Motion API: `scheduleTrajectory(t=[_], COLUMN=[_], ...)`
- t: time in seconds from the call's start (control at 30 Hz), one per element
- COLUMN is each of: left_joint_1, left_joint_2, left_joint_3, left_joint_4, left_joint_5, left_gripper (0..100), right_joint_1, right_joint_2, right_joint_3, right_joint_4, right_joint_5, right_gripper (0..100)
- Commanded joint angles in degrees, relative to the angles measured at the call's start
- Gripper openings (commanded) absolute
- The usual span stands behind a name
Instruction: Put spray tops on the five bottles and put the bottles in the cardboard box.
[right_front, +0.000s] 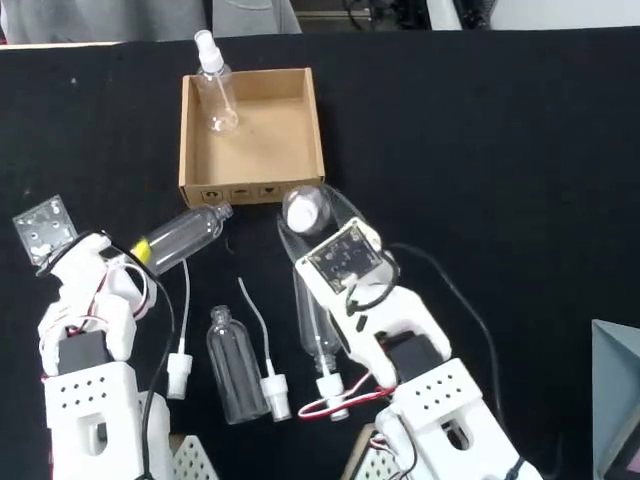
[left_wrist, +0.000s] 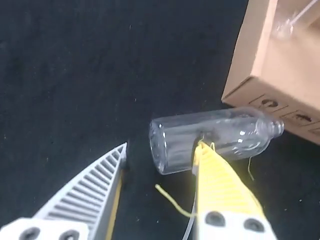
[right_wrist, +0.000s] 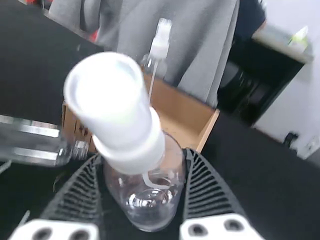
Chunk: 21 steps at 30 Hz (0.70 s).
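Right gripper (right_wrist: 145, 157): clamped on capped bottle (right_wrist: 147, 200), ribbed fingers (right_wrist: 80, 192) pressed to both sides, white cap (right_wrist: 115, 110) tilted up toward the wrist camera; in high view just in front of the near right corner of cardboard box (right_front: 250, 188). Left gripper (left_wrist: 161, 147): part open, not closed on anything, yellow finger (left_wrist: 220, 185) with tip touching the side of topless bottle (left_wrist: 210, 137), grey finger (left_wrist: 95, 192) apart from it. Topless bottle on its side, open neck toward the box's near wall, near but not touching; resting on black table (right_front: 500, 150) or lifted, cannot tell. Inside the box, at the far left corner: boxed bottle (right_front: 218, 100), spray top already on, leaning with nozzle out over the rim. Down between the two arms: bare bottle (right_front: 235, 370) flat on the table, no top; loose spray top (right_front: 275, 385) with long tube just beside it on the right; second spray top (right_front: 180, 372) on its left, tube pointing up toward the left gripper. Third bottle (right_front: 315, 320) partly hidden under the right arm, white spray head (right_front: 335, 385) at its neck end; screwed on or not, cannot tell.
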Motion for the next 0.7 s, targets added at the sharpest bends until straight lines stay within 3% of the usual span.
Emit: scheduleTrajectory(t=[0.0, 0.2, 0.47, 0.67], left_joint_1=[-0.8, -0.8, -2.9, -3.9], left_joint_2=[-1.1, -1.1, -1.1, -1.1], left_joint_3=[-0.4, 0.4, 3.5, 3.5], left_joint_4=[0.3, -0.2, -6.9, -6.9], left_joint_5=[-2.5, -4.0, -4.0, -4.0], left_gripper=[20, 20, 20, 20], right_joint_1=[1.8, 1.8, 1.9, 1.8], right_joint_2=[-2.4, -2.0, -1.8, -1.5], right_joint_3=[-7.6, -13.5, -25.2, -33.0], right_joint_4=[7.5, 15.2, 25.2, 27.5], right_joint_5=[-0.4, -0.4, -0.4, -0.4], right_gripper=[1.1, 1.1, 1.1, 1.1])
